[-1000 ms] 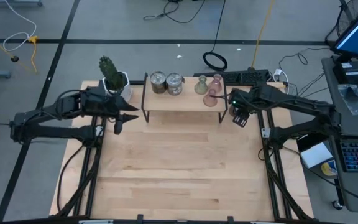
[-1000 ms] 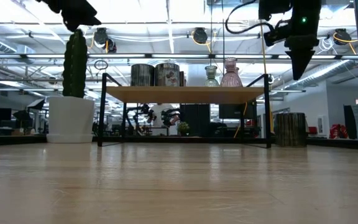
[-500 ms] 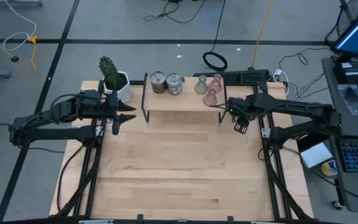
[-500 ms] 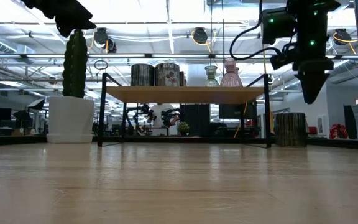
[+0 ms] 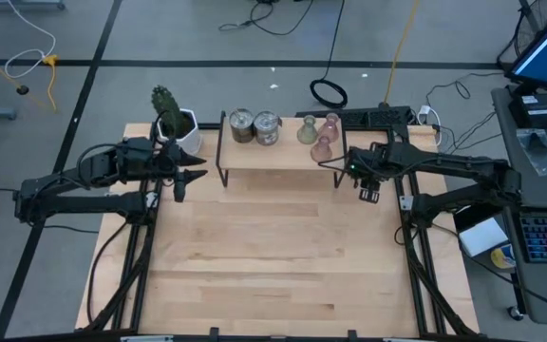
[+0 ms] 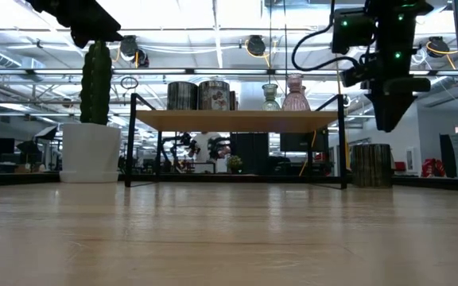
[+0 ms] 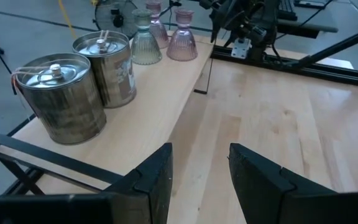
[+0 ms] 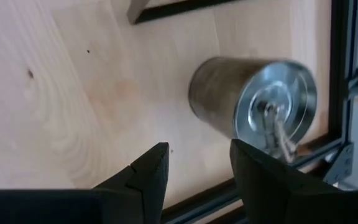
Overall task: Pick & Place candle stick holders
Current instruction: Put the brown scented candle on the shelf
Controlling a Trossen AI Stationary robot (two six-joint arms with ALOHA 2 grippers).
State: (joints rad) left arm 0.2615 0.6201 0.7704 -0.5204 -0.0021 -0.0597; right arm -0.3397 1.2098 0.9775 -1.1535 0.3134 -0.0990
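Shelf: a low wooden shelf (image 5: 278,152) on a black frame stands at the far middle of the table (image 5: 273,266).
On the shelf: 2 silver mottled cups (image 7: 61,96) stand side by side toward its left end, touching or nearly so; the olive-green holder (image 5: 306,131) and 2 pink holders (image 5: 327,136) cluster at its right end, all upright.
Third silver cup: the silver cup (image 8: 250,102) stands on the table just off the shelf's right leg, near the table's edge rail — in the low view it shows to the right of the frame (image 6: 370,165).
Right gripper: the right gripper (image 5: 367,193) hangs above that cup, pointing down, clear of it; its fingers (image 8: 148,171) are spread apart with nothing between them.
Left gripper: the left gripper (image 5: 186,176) hovers beside the shelf's left end, aimed rightward along the shelf's front edge, with the 2 cups off to the side; its fingers (image 7: 154,174) are parted and empty.
Cactus pot: a white pot with a green cactus (image 5: 174,119) stands at the far left — just behind the left gripper.
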